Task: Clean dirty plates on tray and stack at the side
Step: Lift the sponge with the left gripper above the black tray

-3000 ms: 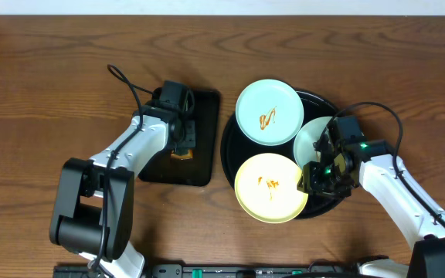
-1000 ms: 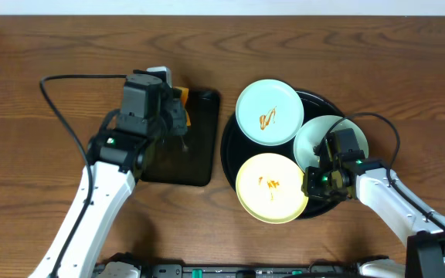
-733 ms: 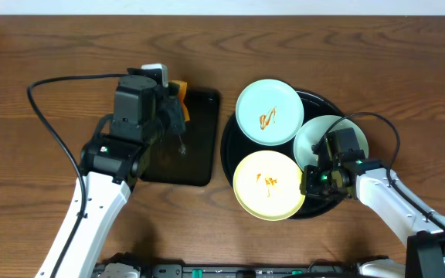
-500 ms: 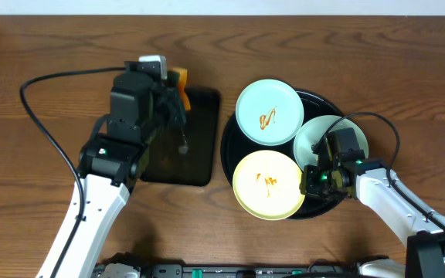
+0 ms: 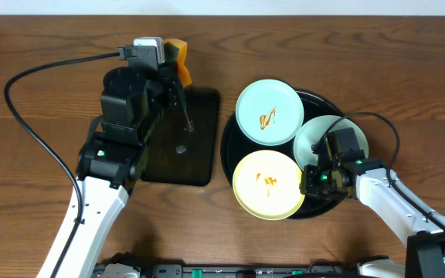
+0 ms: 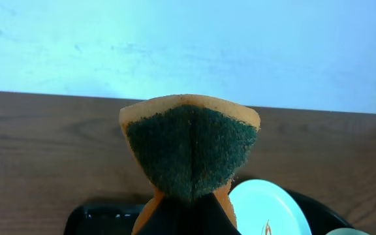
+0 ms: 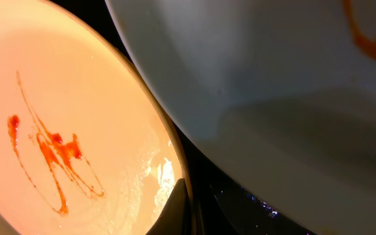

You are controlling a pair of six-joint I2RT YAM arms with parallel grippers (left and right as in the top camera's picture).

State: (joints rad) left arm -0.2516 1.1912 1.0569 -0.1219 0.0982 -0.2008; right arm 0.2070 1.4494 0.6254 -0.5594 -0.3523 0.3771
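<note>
My left gripper (image 5: 178, 82) is shut on an orange sponge (image 5: 178, 62) with a dark green scouring face (image 6: 189, 150), held high over the far end of the rectangular tray. On the round black tray (image 5: 227, 150) lie three plates. A mint plate (image 5: 267, 113) carries a sauce squiggle. A second mint plate (image 5: 327, 133) is partly under my right arm. The yellow plate (image 5: 267, 185) has orange-red streaks (image 7: 51, 153). My right gripper (image 5: 309, 180) is shut on the yellow plate's right rim (image 7: 187, 186), one finger (image 7: 175, 210) resting on the plate's inside.
A smaller rectangular black tray (image 5: 178, 147) lies left of the round tray, beneath my left arm. The left arm's cable (image 5: 37, 73) loops over the table at the left. Brown wooden table (image 5: 45, 139) surrounds both trays.
My left arm has risen from the rectangular tray with the sponge and moved toward the far edge. The right gripper has closed on the yellow plate's rim, and the plate slid slightly left.
</note>
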